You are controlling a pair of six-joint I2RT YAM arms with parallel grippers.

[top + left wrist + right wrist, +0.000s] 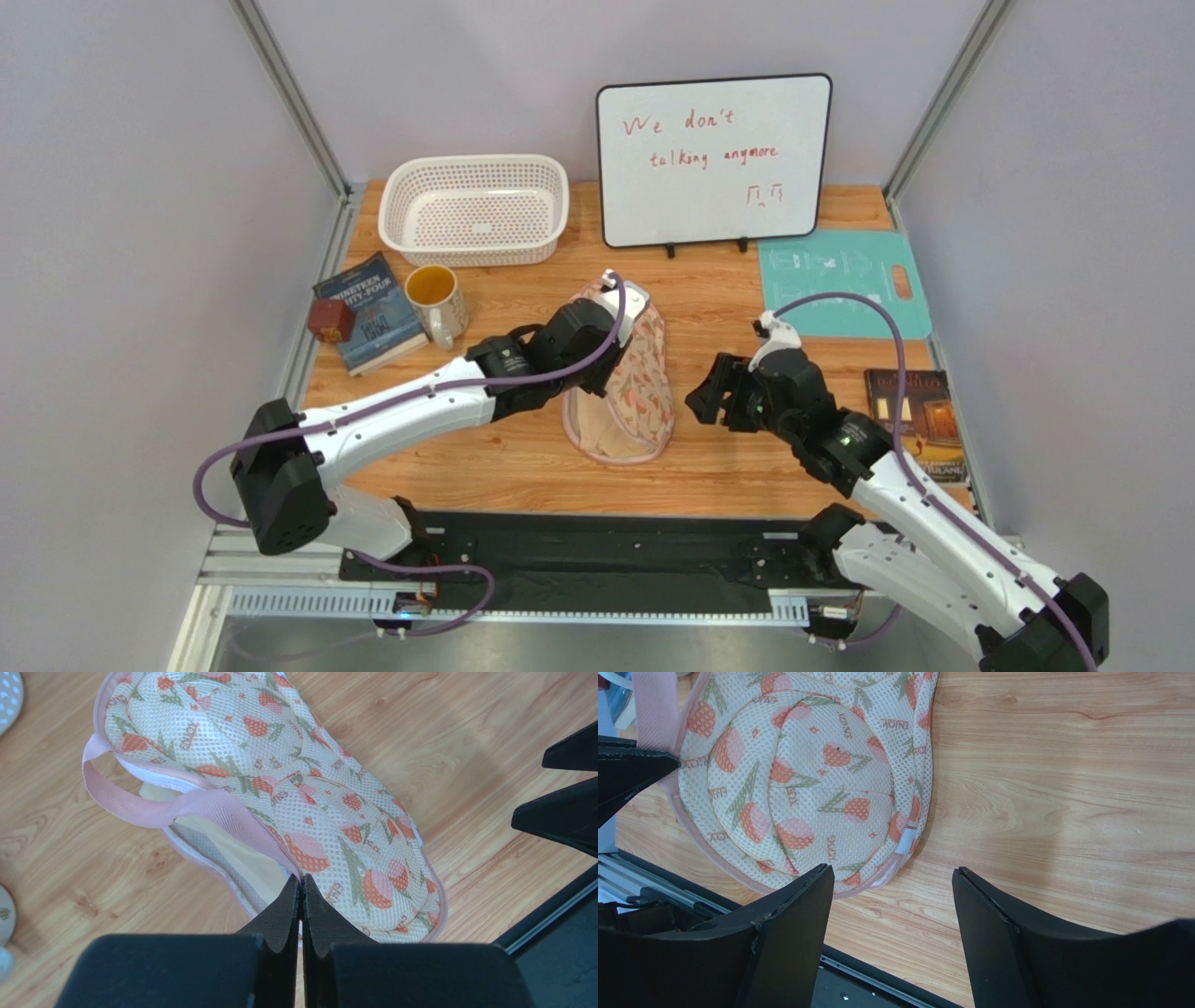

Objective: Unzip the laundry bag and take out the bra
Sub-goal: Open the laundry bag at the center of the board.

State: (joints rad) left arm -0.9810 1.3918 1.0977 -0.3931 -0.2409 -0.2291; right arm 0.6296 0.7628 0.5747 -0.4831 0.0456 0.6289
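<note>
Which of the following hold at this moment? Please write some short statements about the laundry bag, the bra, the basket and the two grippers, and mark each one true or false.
1. The right gripper is open, with bare wood between its fingers. True.
2. The laundry bag lies inside the white basket. False: it lies on the table, apart from the basket.
3. The left gripper has its fingers closed together at the bag's pink trim. True.
4. The bra lies fully out on the table. False: its beige fabric shows only through the bag's opened side.
</note>
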